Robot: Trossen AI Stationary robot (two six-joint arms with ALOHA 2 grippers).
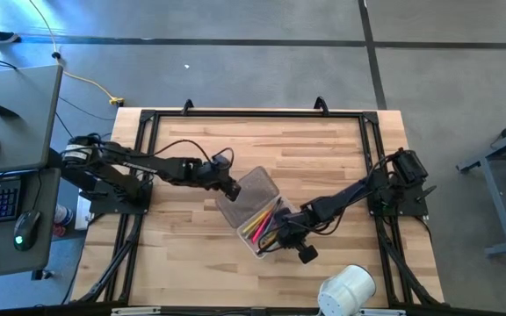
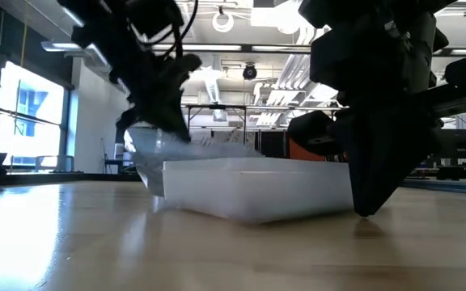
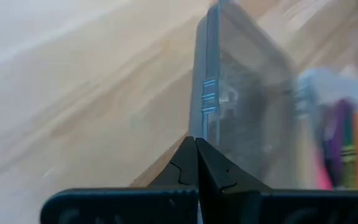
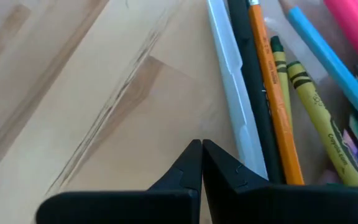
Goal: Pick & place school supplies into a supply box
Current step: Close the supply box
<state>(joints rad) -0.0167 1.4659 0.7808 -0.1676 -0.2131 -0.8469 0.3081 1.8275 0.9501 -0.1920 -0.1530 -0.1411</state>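
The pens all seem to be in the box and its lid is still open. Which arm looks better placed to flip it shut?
Probably the left. Its gripper, jaws shut, sits right at the open lid. The right gripper, also shut, is at the box edge farthest from the lid, beside the pens.

One supply box [image 1: 255,213], one white roll [image 1: 347,290], two grippers (supplies too bunched to count).

yellow-green wax crayon [image 4: 319,121]: dark printed brand lettering along its paper wrapper, too small to read
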